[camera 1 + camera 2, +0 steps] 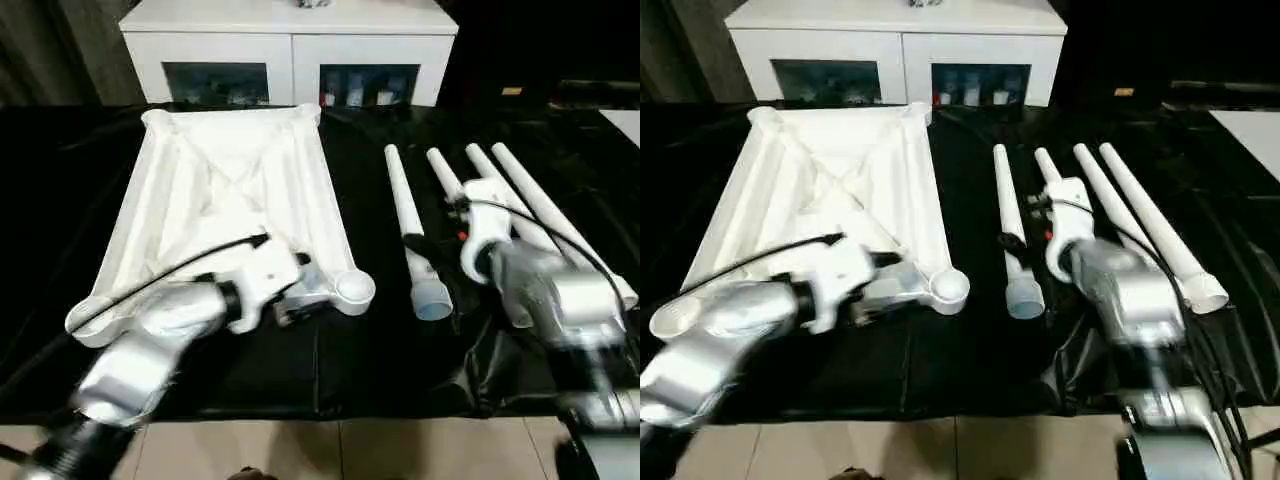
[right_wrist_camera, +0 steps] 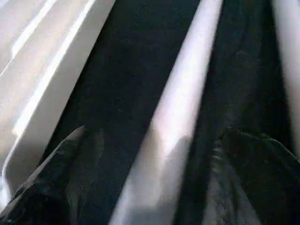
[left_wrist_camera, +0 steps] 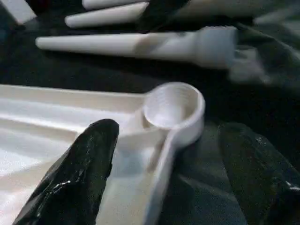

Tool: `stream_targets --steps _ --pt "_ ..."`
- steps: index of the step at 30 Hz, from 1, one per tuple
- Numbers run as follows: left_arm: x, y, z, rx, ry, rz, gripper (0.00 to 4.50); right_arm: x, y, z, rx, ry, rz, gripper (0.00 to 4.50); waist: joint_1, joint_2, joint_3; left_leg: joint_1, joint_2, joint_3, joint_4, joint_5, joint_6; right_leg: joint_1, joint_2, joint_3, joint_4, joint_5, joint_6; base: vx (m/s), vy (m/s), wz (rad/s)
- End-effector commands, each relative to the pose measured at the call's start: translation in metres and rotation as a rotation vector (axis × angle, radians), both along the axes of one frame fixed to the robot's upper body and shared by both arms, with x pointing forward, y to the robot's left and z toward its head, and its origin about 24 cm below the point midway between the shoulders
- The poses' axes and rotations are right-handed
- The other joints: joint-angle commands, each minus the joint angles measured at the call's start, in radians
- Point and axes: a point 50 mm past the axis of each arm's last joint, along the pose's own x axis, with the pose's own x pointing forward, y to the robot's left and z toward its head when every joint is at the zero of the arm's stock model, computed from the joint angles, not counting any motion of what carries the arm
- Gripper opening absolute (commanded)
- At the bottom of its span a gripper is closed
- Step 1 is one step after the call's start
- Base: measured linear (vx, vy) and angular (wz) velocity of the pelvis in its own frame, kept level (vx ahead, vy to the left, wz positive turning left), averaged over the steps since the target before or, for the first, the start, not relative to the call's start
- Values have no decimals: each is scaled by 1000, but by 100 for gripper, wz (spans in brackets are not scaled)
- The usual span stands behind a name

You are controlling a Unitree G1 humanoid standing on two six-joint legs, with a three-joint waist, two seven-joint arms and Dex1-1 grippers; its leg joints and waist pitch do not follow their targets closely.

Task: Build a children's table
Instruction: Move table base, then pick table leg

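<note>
The white tabletop lies upside down, ribs up, on the left of the black-draped table. My left gripper is open at its near right corner; one finger is over the ribbed inside, the other outside the rim, just short of the round corner socket. Four white tapered legs lie side by side to the right. My right gripper is open and low over the leftmost leg, which runs between its two fingers. The other legs lie further right.
A white glass-door cabinet stands behind the table. The black cloth is wrinkled near the front edge, with tiled floor below. A pale surface shows at the far right.
</note>
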Motion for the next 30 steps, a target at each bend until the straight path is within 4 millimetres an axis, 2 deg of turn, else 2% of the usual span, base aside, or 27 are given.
stream_targets --steps 1,2,3,4,5,6,8,9,10,11,12,13,15,17,20,23,24,27,28,30 --pt "-8 -2 3 -2 29 -52 379 5 0 -7 -29 74 -33 444 4 6 -63 26 77 -27 -78 -59 13 41 -72 43 -61 118 -316 0 0 0" --pt "-12 -4 5 -1 52 -74 379 11 1 -11 -45 136 -47 444 3 -2 -62 26 79 -27 -80 -72 -1 41 -73 44 -59 91 -319 0 0 0" --pt "-13 -5 6 -2 59 -80 379 13 2 -11 -38 157 -45 444 5 5 -61 31 78 -24 -81 -87 -17 36 -71 43 -61 64 -316 0 0 0" --pt "-14 -5 6 -3 60 -81 379 13 2 -12 -37 161 -46 444 5 5 -61 31 78 -24 -81 -97 -26 36 -71 43 -61 57 -316 0 0 0" --pt "-14 -6 7 -7 66 -86 379 14 2 -12 -33 175 -49 444 11 -4 -57 29 80 -21 -84 -111 -32 37 -71 45 -63 38 -304 0 0 0" --pt "-15 -7 9 -11 69 -89 379 16 1 -14 -41 189 -61 444 10 -2 -59 29 80 -22 -84 -112 -38 37 -72 45 -61 36 -301 0 0 0" --pt "-16 -9 12 -20 75 -97 379 16 -1 -18 -45 238 -66 444 13 -8 -59 27 78 -20 -84 -108 -48 38 -72 46 -63 40 -292 0 0 0" --pt "-16 -11 14 -36 82 -107 379 16 -3 -22 -53 262 -70 444 14 -7 -60 27 77 -20 -83 -102 -48 38 -73 46 -62 42 -291 0 0 0" --pt "-15 -14 18 -51 75 -112 379 14 -5 -26 -55 300 -67 444 13 -12 -61 26 77 -18 -82 -91 -46 38 -72 46 -61 54 -291 0 0 0" --pt "-14 -15 20 -57 68 -111 379 13 -6 -29 -54 323 -64 444 16 -9 -62 26 77 -18 -81 -86 -42 39 -74 46 -60 62 -295 0 0 0" --pt "-14 -15 22 -60 64 -109 379 13 -6 -30 -43 339 -65 444 15 -15 -61 24 77 -18 -80 -78 -38 41 -74 46 -61 70 -296 0 0 0" --pt "-13 -16 26 -61 58 -103 379 13 -6 -32 -10 364 -70 444 16 -13 -62 23 76 -19 -79 -70 -31 43 -75 46 -59 76 -298 0 0 0" --pt "-12 -17 29 -70 52 -99 379 13 -8 -33 0 371 -82 410 16 -14 -60 21 78 -18 -78 -67 -24 43 -78 47 -61 74 -302 0 0 0" --pt "-12 -17 31 -76 52 -97 379 13 -9 -34 -2 375 -87 406 17 -14 -62 23 78 -18 -78 -64 -23 42 -74 45 -59 77 -300 0 0 0" --pt "-12 -15 33 -63 51 -95 379 14 -10 -34 -10 380 -85 369 17 -13 -62 23 78 -18 -77 -72 -23 41 -74 44 -60 64 -302 0 0 0" --pt "-12 -13 33 -59 50 -88 379 15 -11 -34 -8 382 -83 352 17 -13 -62 22 79 -17 -78 -75 -25 41 -73 44 -60 59 -301 0 0 0" --pt "-12 -13 33 -57 50 -86 379 15 -11 -34 -7 383 -83 328 18 -14 -62 22 79 -17 -77 -74 -24 41 -75 44 -60 61 -303 0 0 0" --pt "-11 -13 34 -55 50 -80 379 16 -13 -34 -10 382 -85 318 17 -13 -61 23 80 -17 -78 -84 -25 40 -74 44 -61 49 -306 0 0 0" --pt "-11 -13 34 -55 50 -80 379 16 -13 -34 -10 382 -85 295 17 -13 -62 23 80 -17 -78 -88 -27 40 -74 44 -61 43 -306 0 0 0" --pt "-10 -14 34 -56 48 -76 379 16 -15 -35 -12 382 -88 285 17 -13 -62 23 80 -16 -77 -80 -27 40 -73 44 -60 55 -305 0 0 0"
